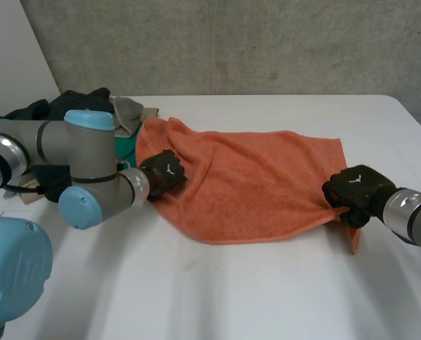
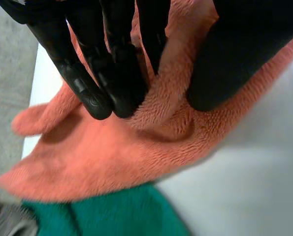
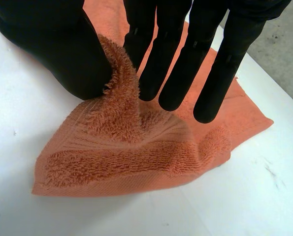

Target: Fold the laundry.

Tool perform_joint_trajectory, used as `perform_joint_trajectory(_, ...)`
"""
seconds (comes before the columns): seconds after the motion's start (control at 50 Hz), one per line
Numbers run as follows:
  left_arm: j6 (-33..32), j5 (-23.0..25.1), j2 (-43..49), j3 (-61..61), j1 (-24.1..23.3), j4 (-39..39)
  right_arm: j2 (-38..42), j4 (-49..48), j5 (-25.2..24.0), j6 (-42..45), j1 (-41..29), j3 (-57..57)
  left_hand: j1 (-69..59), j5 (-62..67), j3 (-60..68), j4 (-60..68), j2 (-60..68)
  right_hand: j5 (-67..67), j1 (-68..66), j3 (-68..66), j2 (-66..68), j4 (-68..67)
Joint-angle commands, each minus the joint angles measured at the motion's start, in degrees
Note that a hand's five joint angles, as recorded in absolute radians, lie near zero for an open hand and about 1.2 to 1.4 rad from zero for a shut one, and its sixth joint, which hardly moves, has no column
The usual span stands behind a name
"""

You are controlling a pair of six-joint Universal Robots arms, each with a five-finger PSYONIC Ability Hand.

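An orange towel (image 1: 252, 184) lies spread and rumpled across the middle of the white table (image 1: 267, 290). My left hand (image 1: 162, 173) is at the towel's left edge. In the left wrist view its fingers (image 2: 112, 73) and thumb pinch a raised ridge of the towel (image 2: 102, 157). My right hand (image 1: 355, 190) is at the towel's near right corner. In the right wrist view its thumb (image 3: 52, 49) and fingers squeeze a standing fold of the towel (image 3: 131, 157), and the corner fans out flat beyond the fingertips.
A pile of other laundry sits at the back left: dark clothes (image 1: 68, 103), a beige piece (image 1: 129, 110) and a green cloth (image 1: 125, 145), which lies just beside the towel's edge (image 2: 121, 214). A grey wall stands behind the table.
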State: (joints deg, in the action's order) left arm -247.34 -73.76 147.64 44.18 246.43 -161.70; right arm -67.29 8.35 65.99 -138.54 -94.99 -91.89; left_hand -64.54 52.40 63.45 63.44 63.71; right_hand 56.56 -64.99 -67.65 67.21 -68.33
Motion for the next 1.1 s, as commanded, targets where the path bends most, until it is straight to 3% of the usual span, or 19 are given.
perform_joint_trajectory(0.02,4.1,-8.4,-5.3,0.8,-1.0,-2.7,-0.9,0.3,0.2,0.1,0.9,0.3,-15.5,17.6,16.5,16.6,16.3,13.4,-15.0,-12.4,12.8,-11.7)
perform_joint_trajectory(0.16,12.4,-16.4,-17.5,14.3,-2.4,-3.1,-4.8,3.4,0.1,0.4,2.6,1.2,-15.5,17.6,16.5,16.6,16.3,13.4,-15.0,-12.4,12.8,-11.7)
perform_joint_trajectory(0.28,19.6,-23.8,-34.8,30.6,-1.7,-2.7,-12.3,16.2,-0.9,2.7,6.4,5.2,-15.5,17.6,16.5,16.6,16.3,13.4,-15.0,-12.4,12.8,-11.7)
perform_joint_trajectory(0.38,26.3,-23.9,-49.6,35.9,-2.1,-2.2,-17.3,25.5,-3.5,3.1,8.9,11.3,-15.5,17.6,16.5,16.6,16.3,13.4,-15.0,-12.4,12.8,-11.7)
perform_joint_trajectory(0.48,32.1,-19.0,-61.7,36.4,-1.9,-2.4,-20.2,28.9,-4.7,-1.2,11.0,18.1,-15.5,17.6,16.5,16.6,16.3,13.4,-15.0,-12.4,12.8,-11.7)
perform_joint_trajectory(0.62,33.5,-18.0,-55.6,34.9,-0.8,-2.3,-16.9,29.7,-4.8,-5.2,13.7,21.8,-15.5,17.6,16.5,16.6,16.3,13.4,-15.0,-12.4,12.8,-11.7)
perform_joint_trajectory(0.76,33.3,-19.9,-36.0,27.5,1.0,-2.9,-7.4,31.4,-3.9,2.6,9.1,23.6,-15.5,17.6,16.5,16.6,16.3,13.4,-15.0,-12.4,12.8,-11.7)
perform_joint_trajectory(0.86,33.1,-19.8,-24.7,14.2,1.2,-3.1,1.1,29.1,1.3,5.4,4.6,29.7,-15.5,17.6,16.5,16.6,16.3,13.4,-15.0,-12.4,12.8,-11.7)
perform_joint_trajectory(0.96,34.8,-19.7,-20.2,-4.7,1.1,-6.2,7.4,16.1,8.1,-0.1,1.7,43.2,-15.5,17.6,16.5,16.6,16.3,13.4,-15.0,-12.4,12.8,-11.7)
perform_joint_trajectory(1.1,38.1,-20.4,-23.3,-13.1,0.8,-19.7,5.4,-10.5,10.7,-16.8,2.2,47.2,-15.5,17.6,16.5,16.6,16.3,13.4,-15.0,-12.4,12.8,-11.7)
